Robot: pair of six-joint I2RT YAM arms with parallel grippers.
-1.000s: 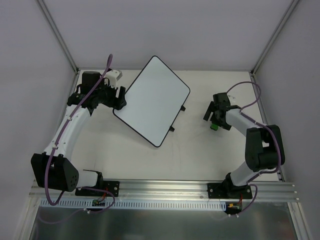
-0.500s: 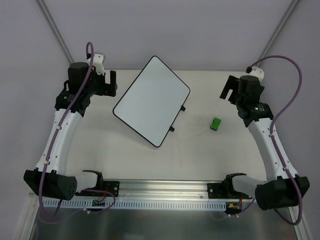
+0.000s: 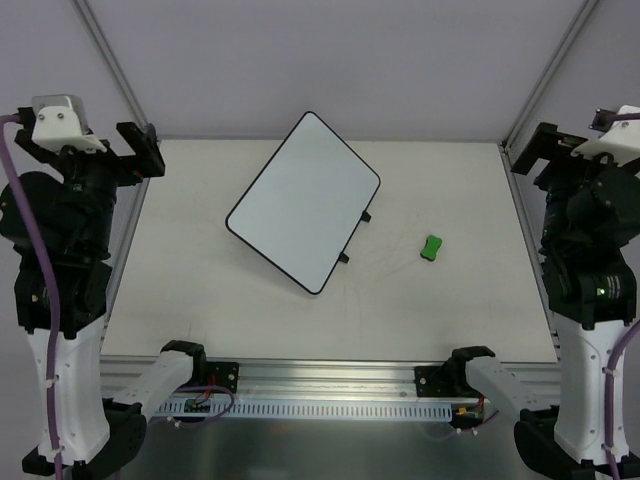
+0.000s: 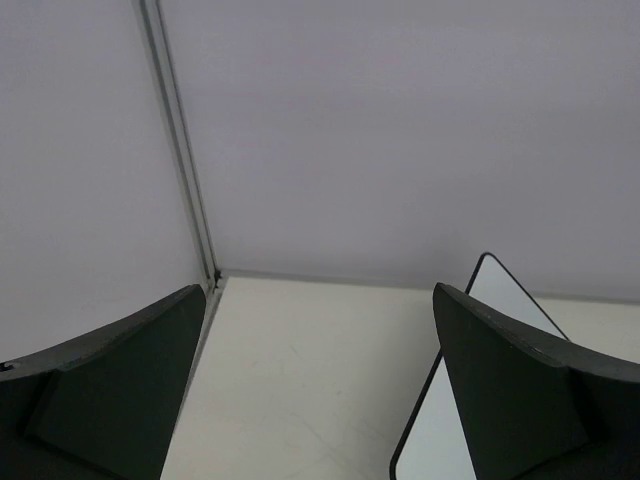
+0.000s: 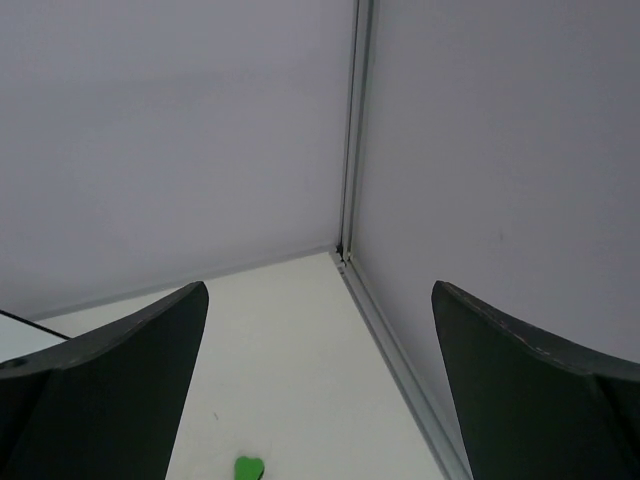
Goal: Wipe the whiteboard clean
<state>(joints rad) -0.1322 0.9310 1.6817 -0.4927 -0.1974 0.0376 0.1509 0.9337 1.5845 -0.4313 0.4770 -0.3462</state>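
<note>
Whiteboard point(image 3: 303, 200) propped at a tilt on table point(image 3: 240, 320), toward the far middle, turned diagonally, one rounded corner aimed at the back wall point(image 3: 330, 60). Shows a clean white face inside a thin black frame, with two small black feet along the right-hand long edge. Sits well apart from both grippers.

Left gripper point(image 4: 318, 292) high over the table's far-left corner, jaws spread wide, nothing between them. Catches in its wrist view only a corner and one edge of the whiteboard, partly hidden behind the right finger point(image 4: 520, 390).

Right gripper point(image 5: 320, 288) high over the far-right edge, likewise gaping and empty.

Green eraser point(image 3: 431, 247) alone on the table, right of the whiteboard, near the feet but not touching, between whiteboard and right gripper.
</note>
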